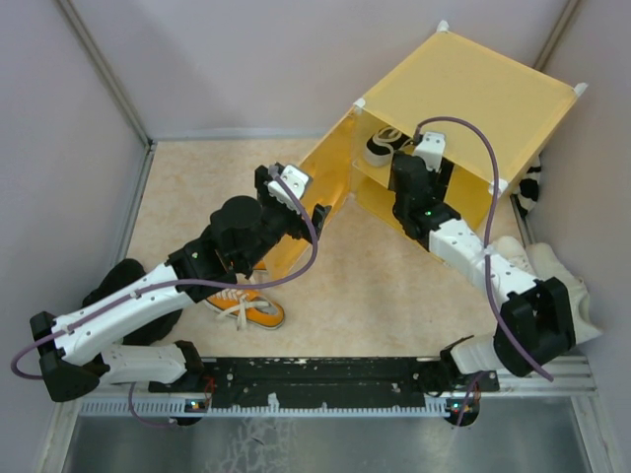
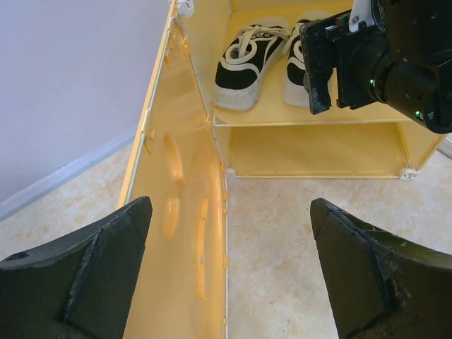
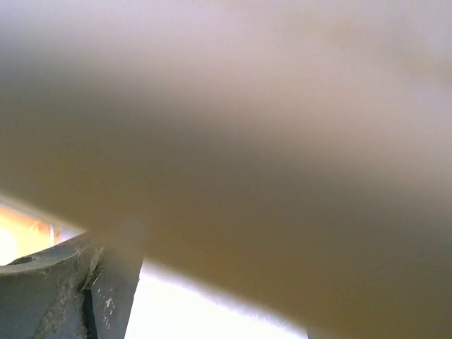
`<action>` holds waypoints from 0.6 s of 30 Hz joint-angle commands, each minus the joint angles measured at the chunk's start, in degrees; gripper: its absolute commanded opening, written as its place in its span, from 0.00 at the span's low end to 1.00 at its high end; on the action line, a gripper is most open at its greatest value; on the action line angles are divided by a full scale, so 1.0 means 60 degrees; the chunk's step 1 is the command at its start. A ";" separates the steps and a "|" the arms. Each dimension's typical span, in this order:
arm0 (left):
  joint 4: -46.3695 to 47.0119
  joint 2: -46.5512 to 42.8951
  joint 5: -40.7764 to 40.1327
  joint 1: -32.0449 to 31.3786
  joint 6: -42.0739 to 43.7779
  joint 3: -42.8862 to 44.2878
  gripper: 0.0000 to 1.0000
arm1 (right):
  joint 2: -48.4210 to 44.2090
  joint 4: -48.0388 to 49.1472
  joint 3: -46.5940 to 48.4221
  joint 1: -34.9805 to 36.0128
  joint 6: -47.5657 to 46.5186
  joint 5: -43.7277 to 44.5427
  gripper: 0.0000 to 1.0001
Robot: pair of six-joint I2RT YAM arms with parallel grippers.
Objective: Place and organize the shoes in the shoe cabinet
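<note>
The yellow shoe cabinet (image 1: 463, 89) stands at the back right with its door (image 1: 330, 182) swung open. In the left wrist view one black-and-white shoe (image 2: 247, 60) lies on the upper shelf (image 2: 304, 116). A second one (image 2: 295, 70) lies beside it, partly behind my right gripper (image 2: 381, 56). My right gripper (image 1: 409, 168) reaches into the upper compartment; its view is a blur with one finger (image 3: 63, 289) showing. My left gripper (image 2: 233, 275) is open and empty at the door (image 2: 176, 212). An orange shoe (image 1: 246, 307) lies under the left arm. Off-white shoes (image 1: 557, 271) lie at the right.
Another black-and-white shoe (image 1: 532, 187) lies behind the cabinet's right corner. A dark object (image 1: 126, 279) sits under the left arm. The lower compartment (image 2: 311, 152) shows bare yellow floor. Grey walls close in the beige floor (image 1: 385, 286) on three sides.
</note>
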 commanded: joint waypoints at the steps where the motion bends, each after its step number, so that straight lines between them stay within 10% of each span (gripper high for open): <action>1: -0.0888 -0.0008 -0.0174 0.0012 -0.0357 -0.0352 0.98 | 0.0507 0.0682 -0.0351 -0.0356 0.0155 0.0023 0.76; 18: -0.0866 0.0075 -0.0324 0.0012 -0.0292 -0.0362 0.99 | 0.1113 0.1705 -0.0543 -0.0777 -0.0139 -0.0550 0.75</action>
